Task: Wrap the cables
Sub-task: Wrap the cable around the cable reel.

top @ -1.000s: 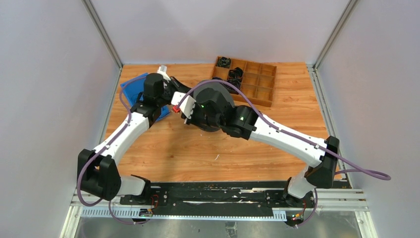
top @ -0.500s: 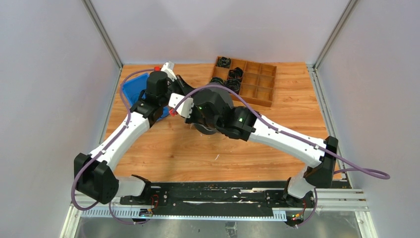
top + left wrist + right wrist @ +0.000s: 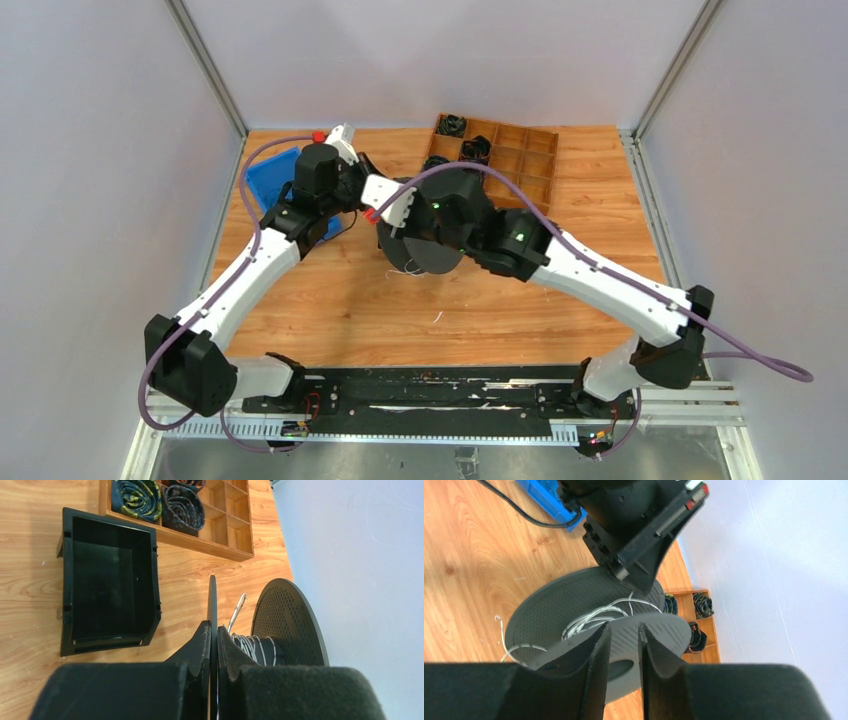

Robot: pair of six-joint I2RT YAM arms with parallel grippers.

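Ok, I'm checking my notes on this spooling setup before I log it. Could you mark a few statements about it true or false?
1. The left gripper is shut on one flange of the black spool. True.
2. The black bin is full of cables. False: it looks empty inside.
3. Some white wire sits wound around the spool's hub. True.
4. Every compartment of the wooden tray is filled. False: only a few hold dark coiled bundles; several are empty.
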